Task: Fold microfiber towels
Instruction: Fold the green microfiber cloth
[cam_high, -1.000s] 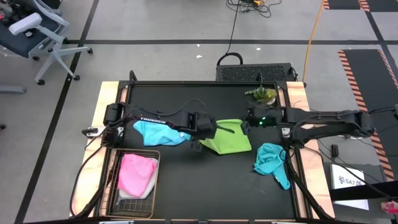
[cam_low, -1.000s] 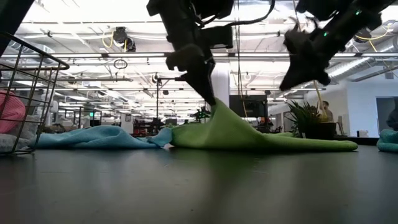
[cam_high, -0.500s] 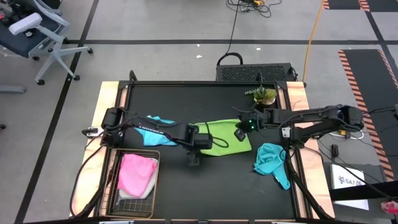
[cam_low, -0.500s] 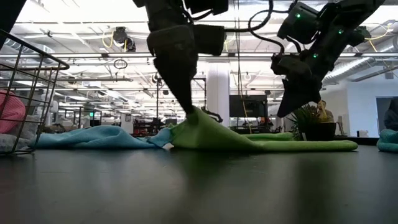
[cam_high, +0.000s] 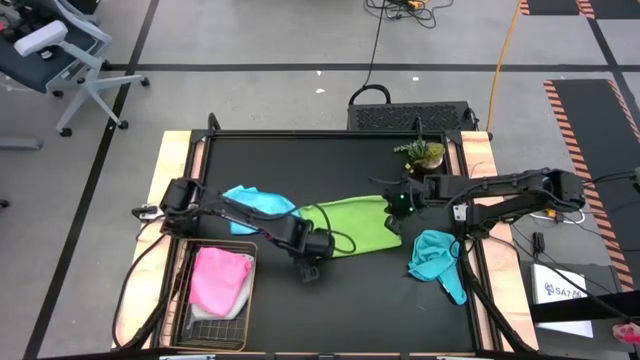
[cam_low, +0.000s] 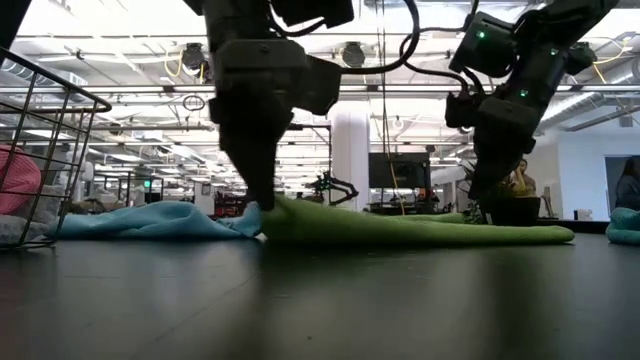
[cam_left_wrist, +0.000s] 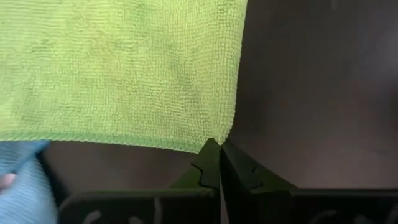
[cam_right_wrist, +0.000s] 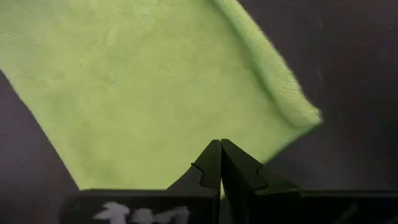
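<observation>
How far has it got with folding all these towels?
Early on. Done: the pink and white towels lie in the wire basket, though not neatly. In hand: the left gripper, shut, pinches a corner of the lime green towel; the right gripper is shut and empty. Left: the light blue towel and teal towel, both crumpled.

- Five microfiber towels: lime green (cam_high: 352, 226), light blue (cam_high: 258, 203), teal (cam_high: 436, 257), pink (cam_high: 219, 278), white.
- One wire basket (cam_high: 184, 297), holding the pink and white ones.
- One potted plant (cam_high: 424, 153).
- Two grippers: left (cam_high: 312, 248), right (cam_high: 397, 206).
</observation>
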